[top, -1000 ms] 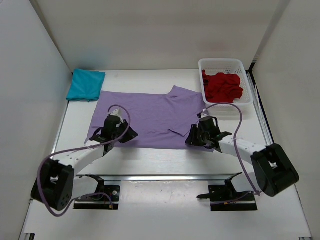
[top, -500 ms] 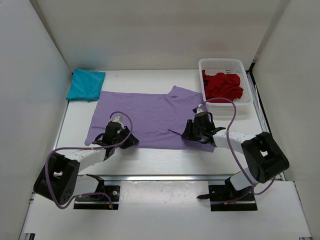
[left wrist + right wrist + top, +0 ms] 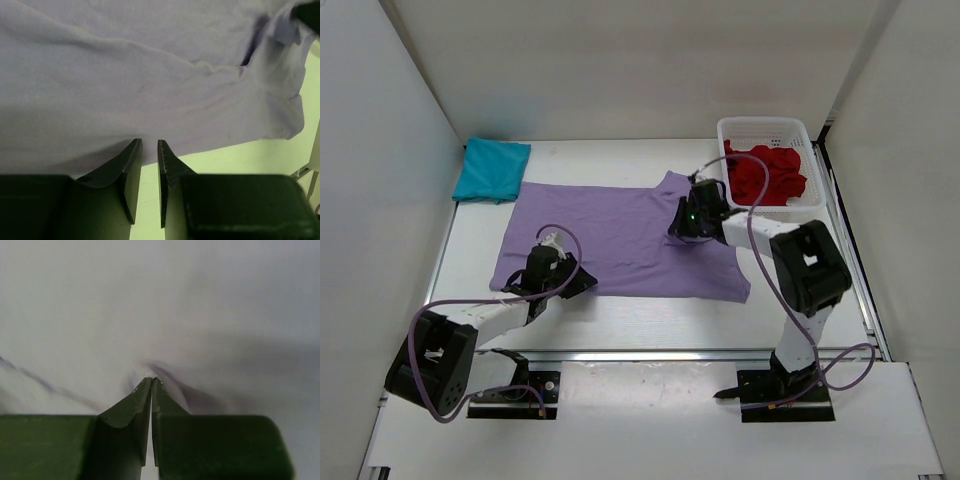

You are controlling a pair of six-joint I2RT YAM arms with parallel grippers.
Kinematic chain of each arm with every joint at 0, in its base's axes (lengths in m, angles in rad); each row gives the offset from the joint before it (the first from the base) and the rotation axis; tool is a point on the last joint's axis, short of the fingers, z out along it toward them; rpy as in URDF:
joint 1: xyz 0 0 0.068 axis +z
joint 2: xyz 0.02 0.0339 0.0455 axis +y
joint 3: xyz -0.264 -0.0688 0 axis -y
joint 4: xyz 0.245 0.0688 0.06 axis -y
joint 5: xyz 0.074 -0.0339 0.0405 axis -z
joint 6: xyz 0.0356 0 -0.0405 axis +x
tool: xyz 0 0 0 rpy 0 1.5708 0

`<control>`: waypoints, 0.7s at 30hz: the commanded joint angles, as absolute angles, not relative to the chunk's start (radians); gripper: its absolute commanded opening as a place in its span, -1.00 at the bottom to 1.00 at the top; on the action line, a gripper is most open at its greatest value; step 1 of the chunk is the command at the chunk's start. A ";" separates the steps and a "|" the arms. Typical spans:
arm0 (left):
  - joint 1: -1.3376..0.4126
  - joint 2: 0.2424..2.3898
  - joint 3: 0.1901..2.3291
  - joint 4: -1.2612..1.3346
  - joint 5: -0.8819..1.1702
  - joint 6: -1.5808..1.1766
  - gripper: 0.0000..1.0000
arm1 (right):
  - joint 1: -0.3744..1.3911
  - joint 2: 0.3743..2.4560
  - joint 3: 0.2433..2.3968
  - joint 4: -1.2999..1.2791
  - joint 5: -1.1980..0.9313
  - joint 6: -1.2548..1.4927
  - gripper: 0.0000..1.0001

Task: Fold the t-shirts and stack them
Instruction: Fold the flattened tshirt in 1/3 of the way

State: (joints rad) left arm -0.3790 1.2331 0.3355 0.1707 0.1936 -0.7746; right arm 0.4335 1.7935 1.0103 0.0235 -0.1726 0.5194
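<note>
The lavender t-shirt [image 3: 620, 235] lies spread flat mid-table. My left gripper [image 3: 557, 272] sits low at its near-left hem. In the left wrist view the left gripper [image 3: 149, 142] holds a narrow gap, its tips just at the hem of the lavender cloth [image 3: 150, 75], with bare table showing between the fingers. My right gripper [image 3: 682, 224] rests on the shirt's right part near the sleeve. Seen from the right wrist, that gripper [image 3: 152, 379] is shut, with the lavender cloth [image 3: 150, 305] puckered at its tips. The teal t-shirt [image 3: 492, 168] lies folded at the back left. The dark red t-shirt [image 3: 765, 172] lies crumpled in the basket.
The white mesh basket [image 3: 763, 127] stands at the back right, close behind my right arm. White walls close in the table on the left, back and right. A metal rail [image 3: 650, 355] runs along the near edge.
My right gripper has travelled from the shirt's near-right hem toward the back, onto the cloth near the sleeve, and has shut. The left gripper has slid slightly nearer along the hem.
</note>
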 commanded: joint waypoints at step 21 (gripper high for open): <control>-0.310 1.282 0.324 0.164 0.245 -0.767 -0.39 | 0.465 1.299 0.456 0.014 -0.069 0.511 -0.85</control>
